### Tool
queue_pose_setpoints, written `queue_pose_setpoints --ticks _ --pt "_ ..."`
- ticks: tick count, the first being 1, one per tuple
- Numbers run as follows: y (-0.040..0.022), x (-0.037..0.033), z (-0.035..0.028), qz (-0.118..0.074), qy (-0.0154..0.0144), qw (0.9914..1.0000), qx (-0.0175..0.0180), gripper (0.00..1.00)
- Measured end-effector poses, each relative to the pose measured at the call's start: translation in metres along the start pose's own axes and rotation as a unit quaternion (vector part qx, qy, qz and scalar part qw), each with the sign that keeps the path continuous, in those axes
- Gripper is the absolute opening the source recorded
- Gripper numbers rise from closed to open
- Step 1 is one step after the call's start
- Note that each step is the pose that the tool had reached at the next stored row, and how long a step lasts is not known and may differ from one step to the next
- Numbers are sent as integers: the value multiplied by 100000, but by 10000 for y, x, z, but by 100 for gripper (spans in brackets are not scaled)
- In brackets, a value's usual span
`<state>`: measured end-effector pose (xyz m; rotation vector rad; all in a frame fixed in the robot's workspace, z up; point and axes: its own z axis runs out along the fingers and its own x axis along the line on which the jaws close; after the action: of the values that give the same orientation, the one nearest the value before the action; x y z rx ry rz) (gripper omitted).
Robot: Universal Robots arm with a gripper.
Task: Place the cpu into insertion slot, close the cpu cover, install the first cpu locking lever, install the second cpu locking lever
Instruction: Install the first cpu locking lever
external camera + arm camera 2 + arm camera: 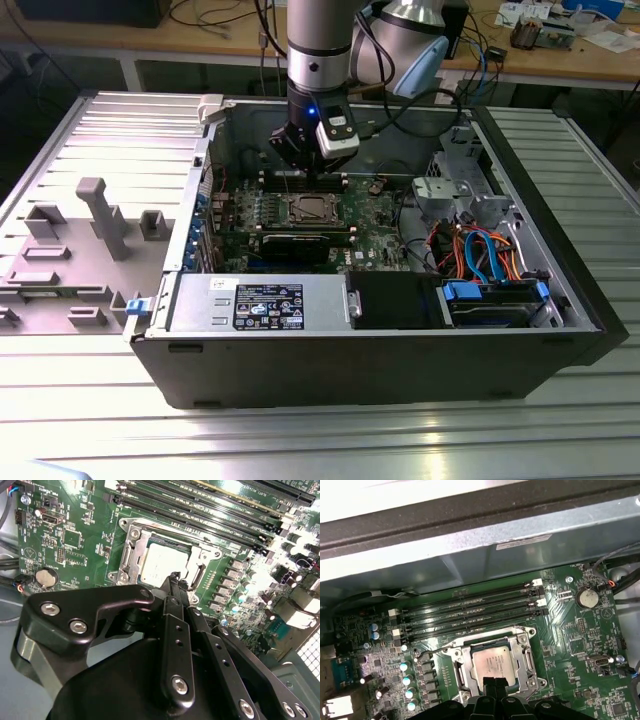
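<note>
The cpu (490, 662) (162, 564), a silvery square chip, lies flat in the insertion slot (305, 210) on the green motherboard. The cpu cover (522, 660) (131, 555), a metal frame with a square window, lies down around the chip. A thin wire lever (432, 651) runs along the socket's edge; I cannot tell whether it is latched. My gripper (176, 579) (495, 682) (303, 168) hovers just over the socket's edge, its black fingers pressed together with nothing between them.
Long black memory slots (470, 612) run beside the socket. The open computer case (180, 340) walls in the board, with a power supply (260, 300), a grey drive cage (450, 190) and coloured cables (480, 250). A grey fixture plate (90, 230) lies at the exterior view's left.
</note>
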<state>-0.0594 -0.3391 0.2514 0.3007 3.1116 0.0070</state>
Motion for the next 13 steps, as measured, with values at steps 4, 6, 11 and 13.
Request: queue_pose_setpoints --ticks 4,6,11,13 --pt "0 0 0 -2818 17 99960 -44 11" --pt "-1 0 0 -3274 22 99946 -49 11" --pt "-1 -1 0 -4137 26 99914 -62 11" --pt "-1 0 0 -4409 27 99903 -66 11"
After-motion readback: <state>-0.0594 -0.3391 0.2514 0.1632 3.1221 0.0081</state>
